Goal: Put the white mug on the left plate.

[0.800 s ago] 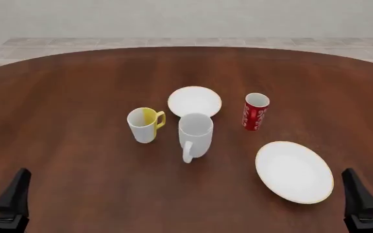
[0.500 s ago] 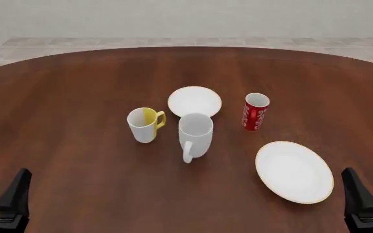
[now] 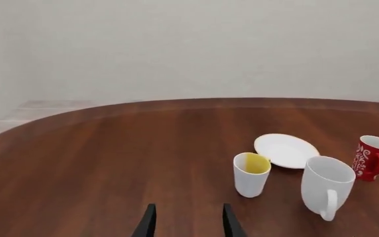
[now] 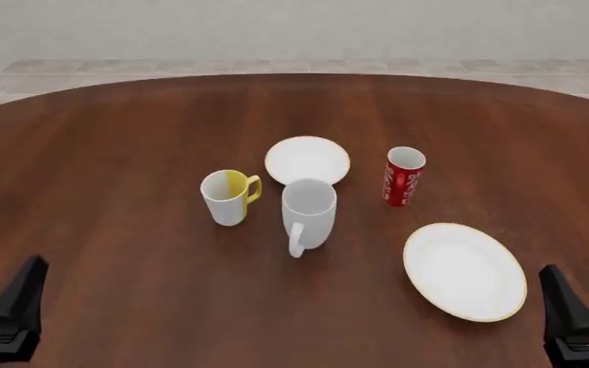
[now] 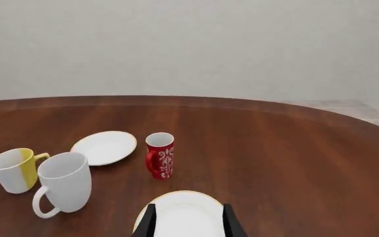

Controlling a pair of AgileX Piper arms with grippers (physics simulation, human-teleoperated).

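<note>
Front view: white mug (image 4: 309, 211) upright just before left plate (image 4: 308, 159), handle toward me.
Rigid, smooth, likely slippery; I'd pinch the rim. Left gripper (image 3: 186, 223) and right gripper (image 5: 187, 220) both parted, empty.

From my remote station I can read no text, label, brand, number or sign anywhere on the counter (image 4: 110, 153); the red cup (image 4: 404, 176) carries only a white swirling pattern, which forms no letters I can make out in either wrist view; the white mug (image 4: 308, 211) is plain and unmarked; the smaller mug with the yellow inside (image 4: 227, 197) bears no print; the left plate (image 4: 307, 159) is plain and the larger plate (image 4: 465, 271) shows only a thin gold rim; the wall behind is blank.
</note>
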